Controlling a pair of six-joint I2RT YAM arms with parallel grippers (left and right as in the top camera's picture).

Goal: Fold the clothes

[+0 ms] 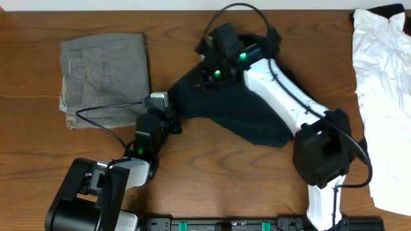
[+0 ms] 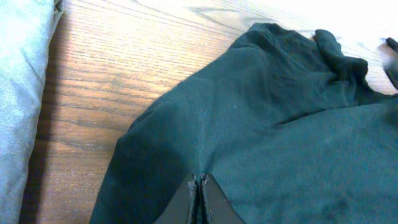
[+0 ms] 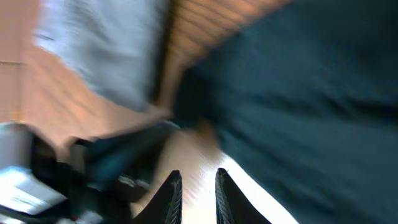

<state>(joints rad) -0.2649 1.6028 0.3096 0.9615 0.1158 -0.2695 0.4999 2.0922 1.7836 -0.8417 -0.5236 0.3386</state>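
The clothes, a black T-shirt [image 1: 247, 112], lie crumpled at the table's middle, partly under my right arm. My left gripper [image 1: 174, 122] sits at the shirt's left corner. In the left wrist view its jaws [image 2: 199, 183] are pressed together on the dark fabric [image 2: 280, 124], and a crease runs up from the tips. My right gripper [image 1: 210, 76] hovers over the shirt's upper left part. The right wrist view is blurred: my right gripper [image 3: 196, 173] stands a little open with only bare wood in the gap, and the shirt [image 3: 298, 93] is off to the right.
Folded grey-green trousers [image 1: 106, 77] lie at the back left, close to my left gripper, and show at the left edge of the left wrist view [image 2: 18, 93]. A white garment [image 1: 385, 96] is spread along the right edge. My left arm [image 3: 50, 180] is still at lower left.
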